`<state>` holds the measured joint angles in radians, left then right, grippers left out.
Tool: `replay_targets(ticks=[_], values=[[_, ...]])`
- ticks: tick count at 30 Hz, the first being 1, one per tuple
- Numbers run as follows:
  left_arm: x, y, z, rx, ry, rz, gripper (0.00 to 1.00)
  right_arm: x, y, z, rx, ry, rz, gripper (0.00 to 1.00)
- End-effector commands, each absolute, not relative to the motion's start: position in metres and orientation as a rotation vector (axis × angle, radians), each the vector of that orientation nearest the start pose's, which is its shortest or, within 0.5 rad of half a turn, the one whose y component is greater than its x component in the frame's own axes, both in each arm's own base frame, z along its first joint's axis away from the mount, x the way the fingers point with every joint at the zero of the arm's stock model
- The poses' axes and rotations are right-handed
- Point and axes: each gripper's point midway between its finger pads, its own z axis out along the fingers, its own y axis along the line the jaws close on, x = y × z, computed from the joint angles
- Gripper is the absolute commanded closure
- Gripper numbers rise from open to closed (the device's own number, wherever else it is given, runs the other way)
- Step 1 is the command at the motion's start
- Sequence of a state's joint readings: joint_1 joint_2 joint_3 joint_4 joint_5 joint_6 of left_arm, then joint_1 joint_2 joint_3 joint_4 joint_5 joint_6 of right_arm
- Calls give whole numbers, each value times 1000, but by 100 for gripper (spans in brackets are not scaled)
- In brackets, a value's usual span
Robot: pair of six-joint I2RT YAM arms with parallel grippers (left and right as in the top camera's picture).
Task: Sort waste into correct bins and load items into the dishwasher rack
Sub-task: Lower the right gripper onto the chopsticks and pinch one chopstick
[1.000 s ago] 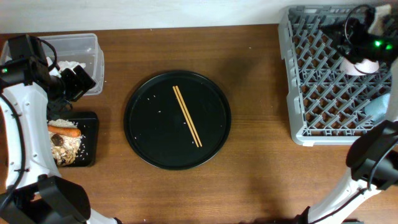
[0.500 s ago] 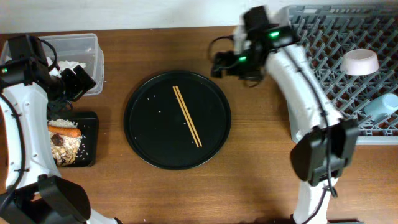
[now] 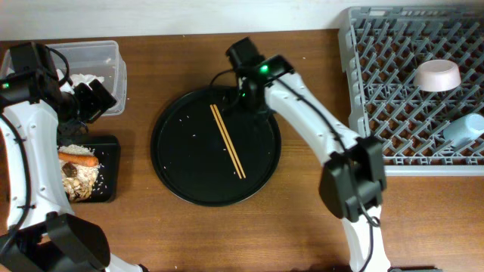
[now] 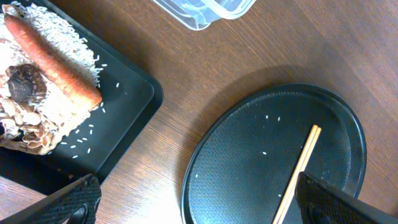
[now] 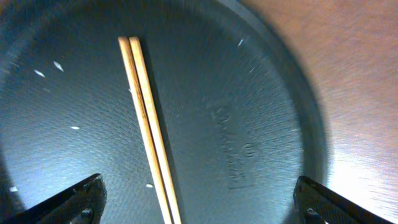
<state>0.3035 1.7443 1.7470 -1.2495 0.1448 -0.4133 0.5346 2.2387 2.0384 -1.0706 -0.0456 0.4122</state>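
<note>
Hovering spread wide over the round black tray (image 3: 178,177) at mid-table, the right claw (image 3: 243,97) looks set to fetch the chopsticks (image 3: 227,140) lying there. Next it should descend, pinch both sticks, and carry them to the rack (image 3: 393,113) at the table's right edge. The left claw (image 3: 94,100) hangs spread.

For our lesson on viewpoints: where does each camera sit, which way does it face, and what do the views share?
Overhead: fixed above the table, facing straight down; shows both arms, left hand and right hand.
Left wrist: on the left arm, looking down at the carrot in the flat black tray; own fingertips at bottom corners.
Right wrist: close above the round black tray, facing down; own fingertips at bottom corners.
Shared: all three show the chopsticks on that tray.
</note>
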Motion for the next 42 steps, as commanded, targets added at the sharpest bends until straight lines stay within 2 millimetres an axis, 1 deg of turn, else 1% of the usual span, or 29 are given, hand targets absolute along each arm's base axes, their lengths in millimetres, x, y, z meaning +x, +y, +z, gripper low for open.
replay_targets(ticks=[1,3,5,7,10,12,13,15,21,28,33,36,42], values=[[376,93,213,-963,2618,-226,1,413,288,67,-239,2952,239,4],[376,93,213,-963,2618,-226,1,403,296,56,-284,2976,220,4],[376,93,213,-963,2618,-226,1,397,299,48,-313,2989,188,4],[376,93,213,-963,2618,-226,1,394,297,42,-327,2995,136,4],[376,93,213,-963,2618,-226,1,393,294,37,-326,3004,118,3],[376,93,213,-963,2618,-226,1,395,287,34,-331,2996,67,3],[376,93,213,-963,2618,-226,1,396,284,33,-378,2987,40,2],[376,93,213,-963,2618,-227,1,397,279,31,-420,2986,28,2],[376,93,213,-963,2618,-226,1,406,265,30,-376,2993,24,4],[376,93,213,-963,2618,-226,1,403,263,14,-380,3029,4,4],[376,93,213,-963,2618,-226,1,403,264,13,-383,3027,4,3],[376,93,213,-963,2618,-226,1,404,265,13,-382,3023,7,0],[376,93,213,-963,2618,-226,1,405,266,14,-382,3017,12,0]])
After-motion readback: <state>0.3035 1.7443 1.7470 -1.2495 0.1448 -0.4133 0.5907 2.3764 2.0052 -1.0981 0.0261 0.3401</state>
